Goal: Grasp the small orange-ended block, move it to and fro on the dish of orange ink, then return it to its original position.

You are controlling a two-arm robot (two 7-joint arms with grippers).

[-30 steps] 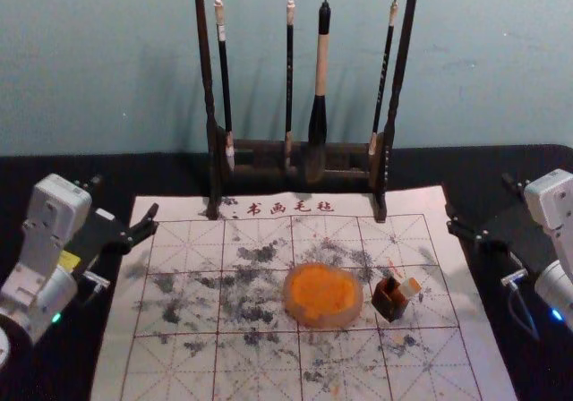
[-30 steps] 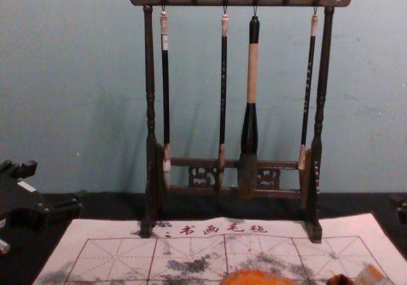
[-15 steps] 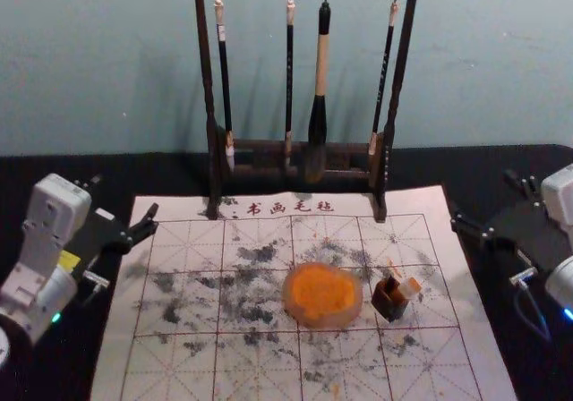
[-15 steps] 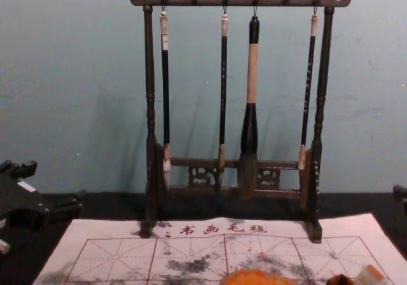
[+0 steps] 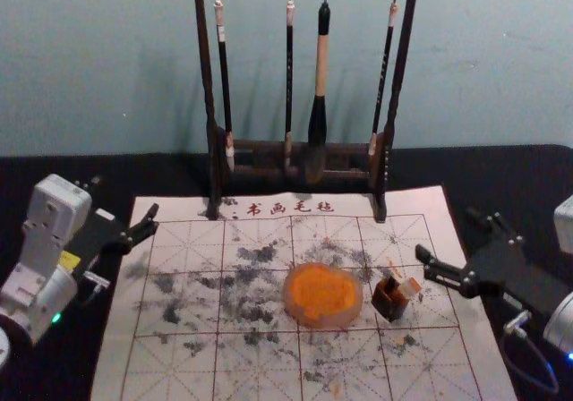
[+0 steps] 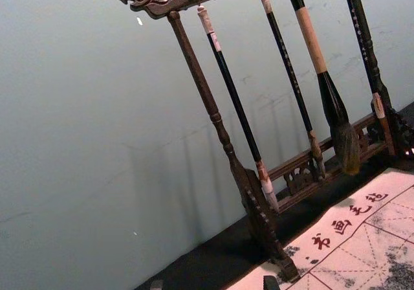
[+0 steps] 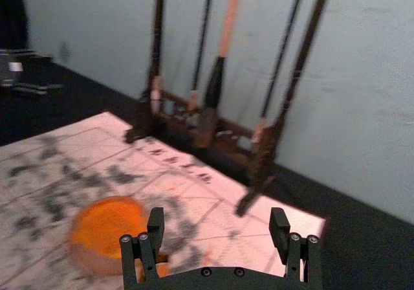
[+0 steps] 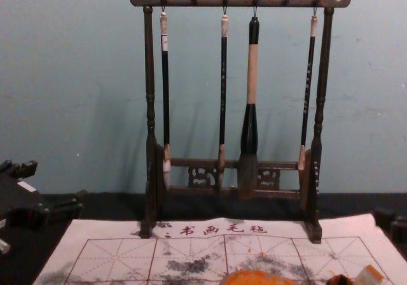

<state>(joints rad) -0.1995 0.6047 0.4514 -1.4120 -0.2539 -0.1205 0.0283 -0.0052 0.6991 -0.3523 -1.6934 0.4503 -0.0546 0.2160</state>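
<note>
The orange-ended block (image 5: 409,288) leans out of a small dark holder (image 5: 389,301), just right of the dish of orange ink (image 5: 323,295). Open and empty, my right gripper (image 5: 447,233) hangs beyond and to the right of the block. From the right wrist view, that gripper (image 7: 217,220) has its fingers wide apart, one partly covering the holder and block beside the dish (image 7: 103,232). My left gripper (image 5: 125,197) is parked open at the mat's far left corner; the left wrist view catches the tips of this gripper (image 6: 213,283).
A dark wooden rack (image 5: 300,155) stands at the mat's far edge, with several brushes hanging from it, including a thick one (image 5: 318,97). The ink-stained white mat (image 5: 179,365) lies under the dish and holder. Behind is a plain wall.
My right gripper has come inward from the right side, over the mat and nearer the block. The left arm, dish, holder and block look unmoved.
</note>
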